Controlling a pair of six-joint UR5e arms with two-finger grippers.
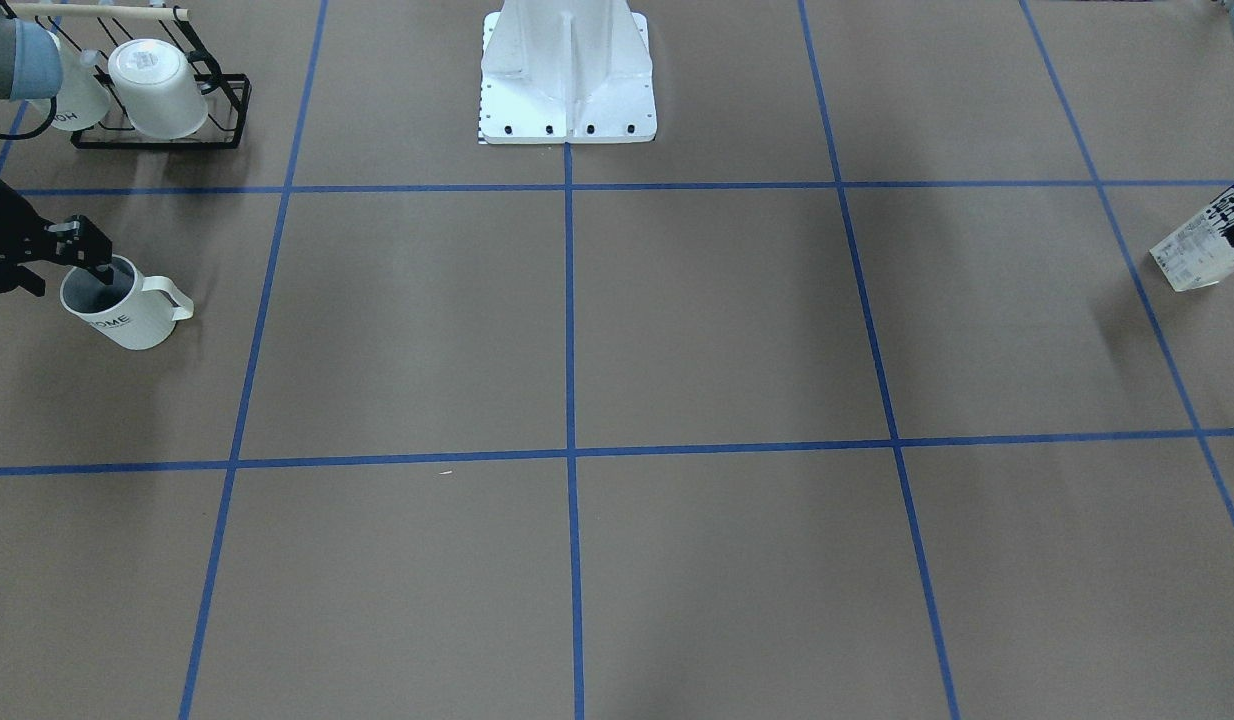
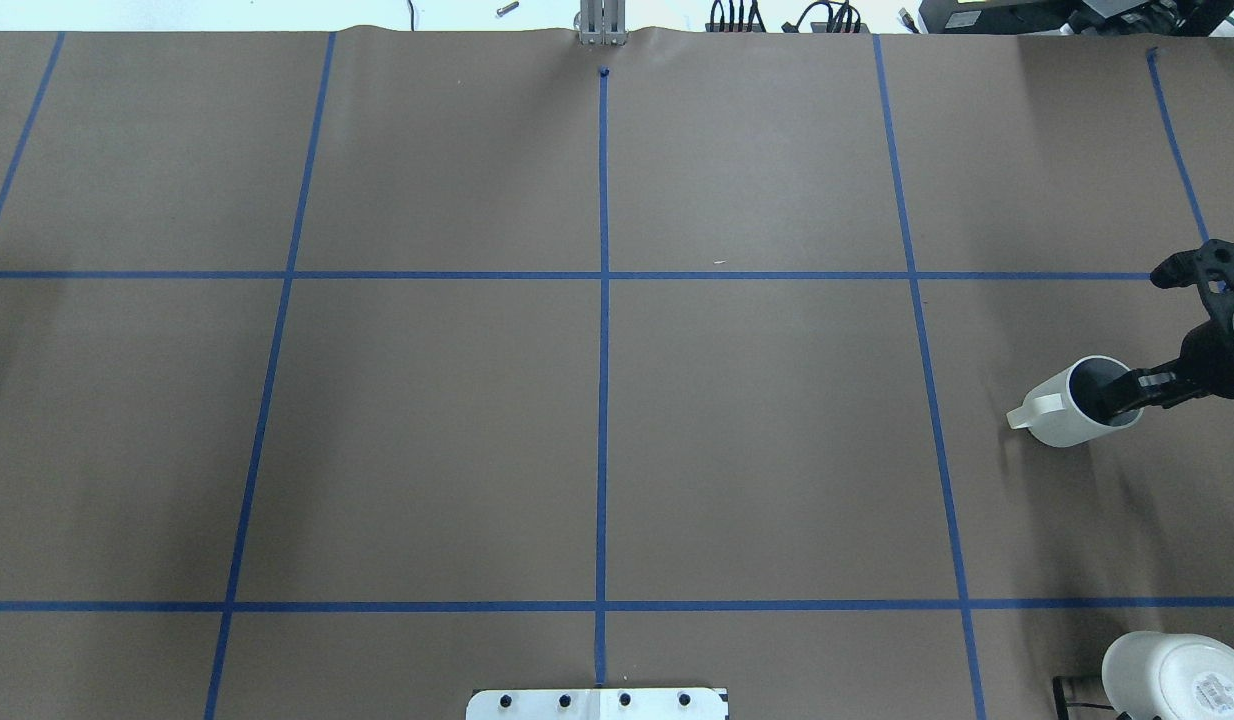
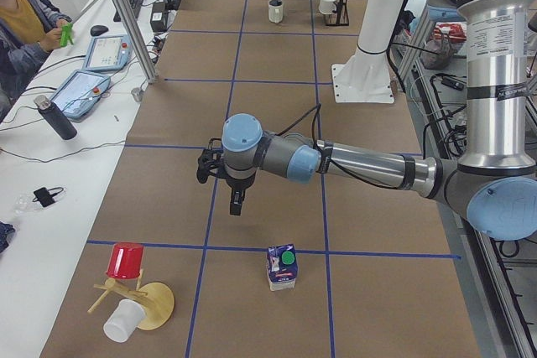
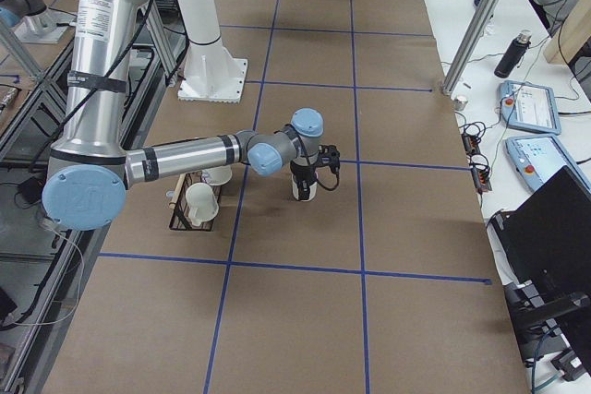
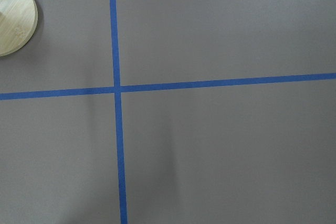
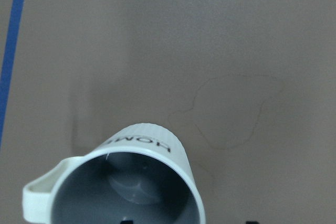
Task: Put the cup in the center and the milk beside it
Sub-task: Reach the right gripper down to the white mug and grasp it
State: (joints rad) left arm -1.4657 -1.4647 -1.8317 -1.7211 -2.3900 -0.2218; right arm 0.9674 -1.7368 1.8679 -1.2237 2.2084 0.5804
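Observation:
The cup (image 1: 127,312), a white mug with "HOME" lettering, stands on the brown surface far to my right; it also shows in the overhead view (image 2: 1072,410) and the right wrist view (image 6: 126,182). My right gripper (image 1: 72,283) is open astride the cup's wall opposite the handle, one finger inside and one outside. The milk (image 3: 282,266) stands upright far to my left, at the edge of the front view (image 1: 1202,250). My left gripper (image 3: 237,203) hangs above the surface a little beyond it; I cannot tell if it is open. The center (image 2: 603,275) is bare.
A black rack (image 1: 157,135) with two other white mugs stands behind the cup. The robot's white base (image 1: 567,90) is at the table's back middle. A wooden stand (image 3: 143,303) with a red and a white cup is near the milk. Operators sit alongside.

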